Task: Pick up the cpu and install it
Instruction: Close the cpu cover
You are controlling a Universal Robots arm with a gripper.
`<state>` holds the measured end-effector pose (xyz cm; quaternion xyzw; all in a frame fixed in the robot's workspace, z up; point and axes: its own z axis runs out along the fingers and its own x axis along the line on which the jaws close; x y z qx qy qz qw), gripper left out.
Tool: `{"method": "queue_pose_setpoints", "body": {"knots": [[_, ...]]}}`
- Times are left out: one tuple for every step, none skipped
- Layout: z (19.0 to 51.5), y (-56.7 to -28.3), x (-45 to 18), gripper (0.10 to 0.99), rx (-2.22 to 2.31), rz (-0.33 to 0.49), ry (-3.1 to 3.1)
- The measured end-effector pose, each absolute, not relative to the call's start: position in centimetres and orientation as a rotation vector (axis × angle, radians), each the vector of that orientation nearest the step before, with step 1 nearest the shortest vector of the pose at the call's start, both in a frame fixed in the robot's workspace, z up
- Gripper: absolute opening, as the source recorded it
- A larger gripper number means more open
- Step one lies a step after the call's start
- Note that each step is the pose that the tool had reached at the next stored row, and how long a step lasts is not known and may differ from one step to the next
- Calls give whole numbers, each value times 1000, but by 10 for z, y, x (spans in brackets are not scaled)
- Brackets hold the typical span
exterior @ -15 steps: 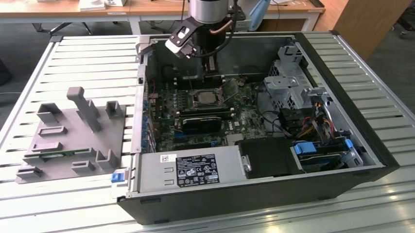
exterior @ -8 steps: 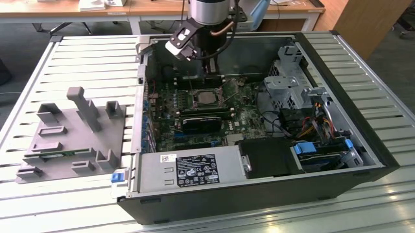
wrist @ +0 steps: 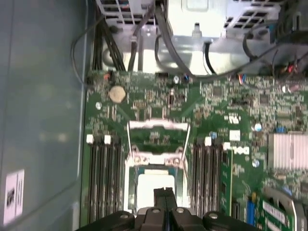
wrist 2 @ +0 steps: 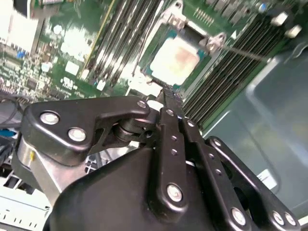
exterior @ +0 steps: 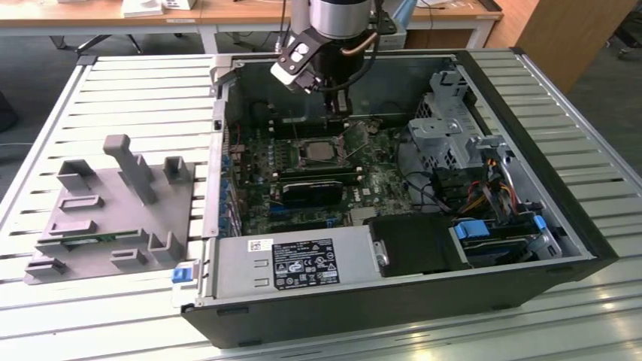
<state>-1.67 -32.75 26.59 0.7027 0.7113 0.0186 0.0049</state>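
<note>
A wide silver slatted metal counter carries a big black computer case, which lies with its side open. The silver and black robot arm comes down into the case near its far wall. It stands almost upright, and its upper part is cut off by the border of the exterior view. The jaws hang over the green motherboard. In the exterior view they are dark in front of the dark case wall, so their outline is hard to follow there.

In both wrist views the two black fingertips are pressed together with nothing between them: the jaws are clenched and empty. The small flat square cpu with the shiny silver-grey top lies flat in its socket on the motherboard, beside the opened metal retention frame. It sits just ahead of the jaw tips, near them but not gripped. In the first wrist view the jaws cover its nearer edge.
</note>
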Motion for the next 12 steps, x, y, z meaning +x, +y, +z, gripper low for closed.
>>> {"method": "queue_pose_setpoints", "body": {"knots": [[266, -327, -14, 106, 2202, 55, 2229], [266, -327, -13, 106, 2203, 52, 2231], [266, -326, -12, 106, 2204, 50, 2232], [266, -326, -12, 106, 2205, 48, 2232], [266, -326, -12, 106, 2206, 48, 2232], [266, -326, -12, 106, 2206, 48, 2232], [266, -326, -12, 106, 2206, 48, 2232], [266, -326, -12, 106, 2206, 48, 2232], [266, -326, -12, 106, 2206, 47, 2232], [266, -326, -12, 106, 2206, 47, 2233], [266, -326, -11, 106, 2206, 47, 2233], [266, -326, -10, 106, 2206, 46, 2233]]}}
